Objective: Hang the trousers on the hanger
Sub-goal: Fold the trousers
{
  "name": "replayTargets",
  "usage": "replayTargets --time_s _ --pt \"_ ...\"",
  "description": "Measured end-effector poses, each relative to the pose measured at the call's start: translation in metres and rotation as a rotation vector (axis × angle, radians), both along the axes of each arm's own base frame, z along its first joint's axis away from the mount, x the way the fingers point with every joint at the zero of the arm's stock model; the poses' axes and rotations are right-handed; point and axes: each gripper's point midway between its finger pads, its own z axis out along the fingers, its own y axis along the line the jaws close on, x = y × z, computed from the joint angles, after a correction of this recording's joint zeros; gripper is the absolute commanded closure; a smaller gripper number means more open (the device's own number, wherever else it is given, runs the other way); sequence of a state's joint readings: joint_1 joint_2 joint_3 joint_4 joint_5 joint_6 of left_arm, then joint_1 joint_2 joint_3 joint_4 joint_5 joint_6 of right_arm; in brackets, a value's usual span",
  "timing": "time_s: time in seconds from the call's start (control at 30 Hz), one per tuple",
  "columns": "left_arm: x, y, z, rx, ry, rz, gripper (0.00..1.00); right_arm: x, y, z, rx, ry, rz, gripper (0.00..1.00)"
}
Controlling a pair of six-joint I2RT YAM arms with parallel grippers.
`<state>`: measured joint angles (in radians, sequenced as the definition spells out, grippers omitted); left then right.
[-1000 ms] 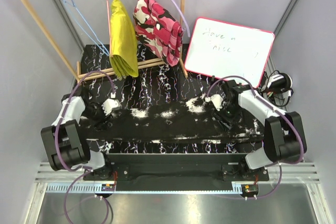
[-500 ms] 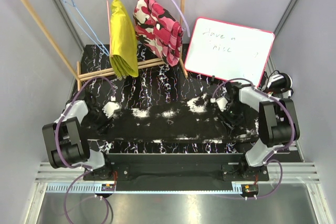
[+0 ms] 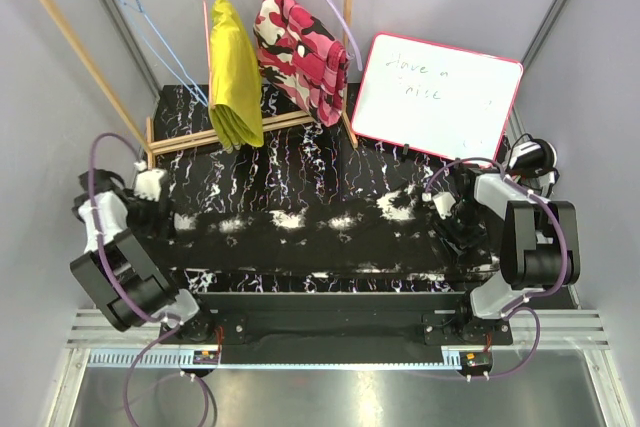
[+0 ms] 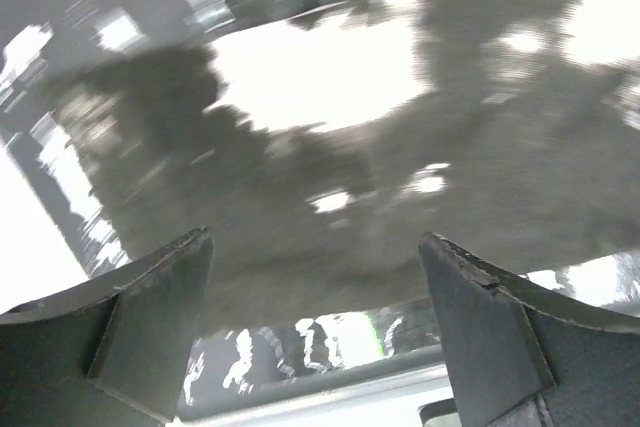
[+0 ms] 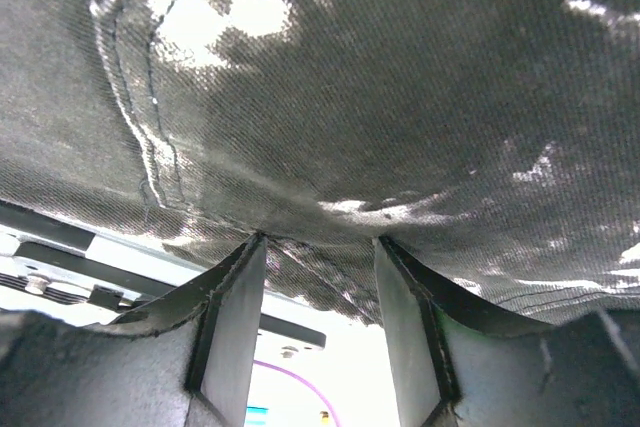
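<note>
Across the front half of the table (image 3: pixel 300 152) the trousers (image 3: pixel 320 232) lay spread in a long flat band running from one arm to the other. They were floppy black cloth with white blotches. Against the black, white-veined tabletop their edges were hard to trace from above, the far edge most of all. Left wrist view was badly smeared: only grey cloth and bright patches, no weave or seam legible. Left gripper (image 4: pixel 315 247) stood at the table's left edge, jaws spread wide, with nothing between the dark wedge-shaped fingers (image 4: pixel 150 317); cloth showed beyond them, contact not determinable. Right gripper (image 5: pixel 320 239) was at the trousers' right end, jaws part open over the cloth's edge. Close up, the fabric showed a fine diagonal twill and a raised, double-stitched curved seam. Below the hem lay pale rail and a purple cable, partly hidden by the fingers. The hanger (image 3: pixel 160 37), thin light-blue wire, hung at the back left on a wooden rack (image 3: pixel 80 53), well apart from the trousers; its hook ran to the frame's top and could not be made out. Beside it hung a folded yellow garment (image 3: pixel 232 77) and a pink camouflage garment (image 3: pixel 300 52). A red-framed whiteboard (image 3: pixel 435 97) leaned at the back right, its handwriting only partly readable.
</note>
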<state>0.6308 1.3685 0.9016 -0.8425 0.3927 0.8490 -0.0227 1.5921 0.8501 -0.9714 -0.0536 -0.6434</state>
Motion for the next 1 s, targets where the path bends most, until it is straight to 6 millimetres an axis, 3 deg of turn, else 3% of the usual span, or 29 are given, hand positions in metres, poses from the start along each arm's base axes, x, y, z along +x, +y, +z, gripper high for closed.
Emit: replayTargets --time_s 0.17,0.33,0.57,0.73,0.83,1.0 --pt "-0.008 0.05 -0.007 -0.017 0.045 0.194 0.08 0.0 0.0 0.002 0.005 -0.006 0.009 0.43" --pt "-0.015 0.08 -0.025 -0.023 0.102 0.292 0.09 0.004 0.0 0.006 0.017 -0.011 0.009 0.41" --pt "-0.016 0.085 -0.049 -0.041 0.154 0.297 0.14 0.014 0.0 0.013 0.019 -0.053 0.016 0.41" --pt "-0.015 0.089 -0.05 -0.024 0.147 0.283 0.23 0.014 0.0 0.016 0.022 -0.054 0.019 0.41" --pt "-0.014 0.09 -0.052 -0.003 0.147 0.264 0.32 0.012 0.002 0.016 0.034 -0.046 0.025 0.43" --pt "-0.014 0.089 -0.054 0.042 0.14 0.229 0.56 0.01 0.005 0.013 0.06 -0.028 0.036 0.45"
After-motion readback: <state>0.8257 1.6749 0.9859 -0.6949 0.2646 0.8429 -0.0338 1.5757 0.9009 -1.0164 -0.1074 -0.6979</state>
